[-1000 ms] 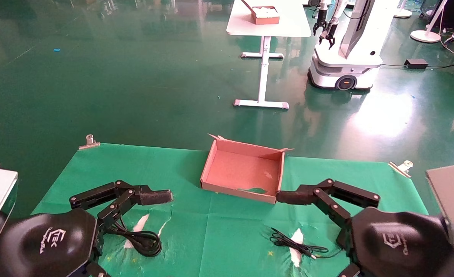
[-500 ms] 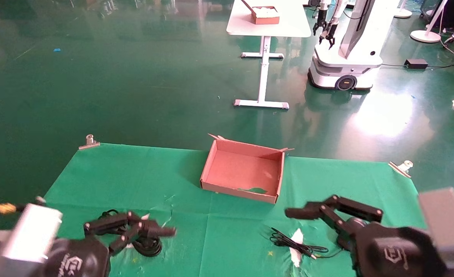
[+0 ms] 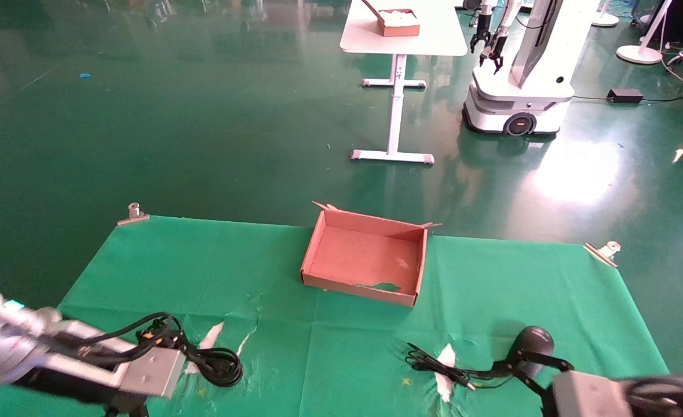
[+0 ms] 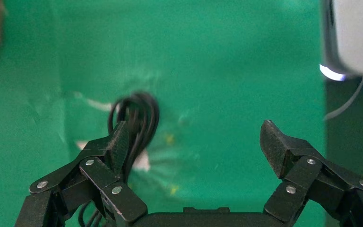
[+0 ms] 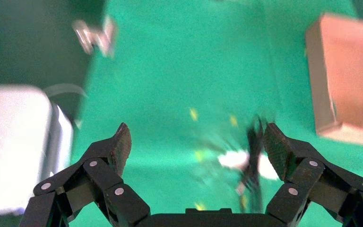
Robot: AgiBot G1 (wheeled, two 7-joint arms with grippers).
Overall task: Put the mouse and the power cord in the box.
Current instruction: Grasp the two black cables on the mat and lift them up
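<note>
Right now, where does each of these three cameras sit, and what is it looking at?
Head view: up on the robot's head, looking down at the box, mouse and power cord; both arms show at the lower corners.
Left wrist view: on the left arm, facing down; the open left gripper hangs over the power cord.
Right wrist view: on the right arm; the open right gripper faces the green cloth and box.
All three show the green cloth.

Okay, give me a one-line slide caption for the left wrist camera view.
Left gripper open above the green cloth, one finger beside the coiled power cord.
</note>
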